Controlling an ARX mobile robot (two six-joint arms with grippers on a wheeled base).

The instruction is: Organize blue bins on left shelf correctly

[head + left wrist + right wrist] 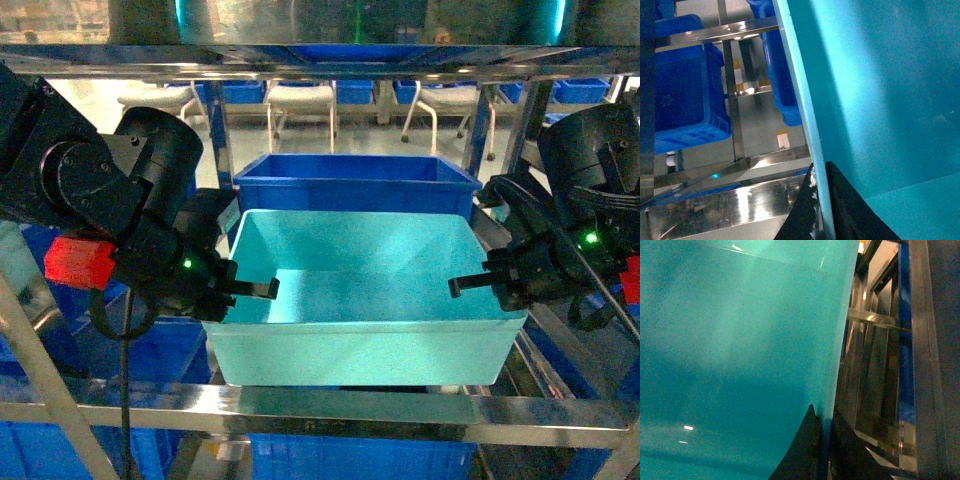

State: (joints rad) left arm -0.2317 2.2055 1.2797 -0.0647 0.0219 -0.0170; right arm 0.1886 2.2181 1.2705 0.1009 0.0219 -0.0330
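Head view: A light turquoise bin (365, 300) sits on a tier of the stainless-steel shelf (330, 410), just behind the shiny front beam. A royal-blue crate (355, 183) stands directly behind it on the same tier, touching or nearly touching its rear rim. The left gripper (232, 290) is at the bin's left wall, one dark finger reaching inside over the rim. The right gripper (497, 285) is at the bin's right wall, likewise with one finger projecting inward. Both arms flank the bin. More blue crates (360, 458) show on the tier below, and white chairs (300, 105) stand on the floor beyond the shelf.

Left wrist view: The bin's left wall (810, 130) runs up the frame as a pale edge, with the turquoise interior to its right. Two black fingers (800, 215) straddle this wall, one on each side, pressed against it; the left gripper is clamped on the bin. Steel posts (732, 100) and blue crates (682, 85) lie beyond.

Right wrist view: The bin's right wall (835, 350) divides the frame, the interior filling the left part. Two dark fingers (802, 452) sit either side of the wall at its lower end, closed against it; the right gripper grips the bin. Steel shelf members (920, 355) stand to the right.
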